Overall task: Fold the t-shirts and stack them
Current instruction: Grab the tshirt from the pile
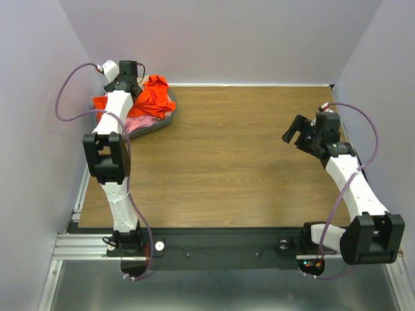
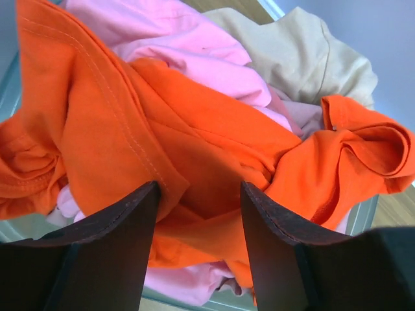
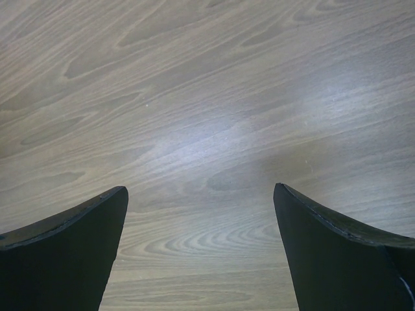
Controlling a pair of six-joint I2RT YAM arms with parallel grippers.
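A bright orange-red t-shirt lies crumpled on top of a pile in the grey basket at the far left of the table. A pink t-shirt lies under it. In the left wrist view the orange shirt fills the middle, with the pink shirt and a beige shirt behind it. My left gripper is open right over the pile, a fold of orange cloth between its fingers. It is partly hidden in the top view. My right gripper is open and empty above the bare table.
The wooden table stretches between the two arms. Grey walls close in the back and both sides. The basket's rim shows under the shirts in the left wrist view. Only wood grain shows below my right gripper.
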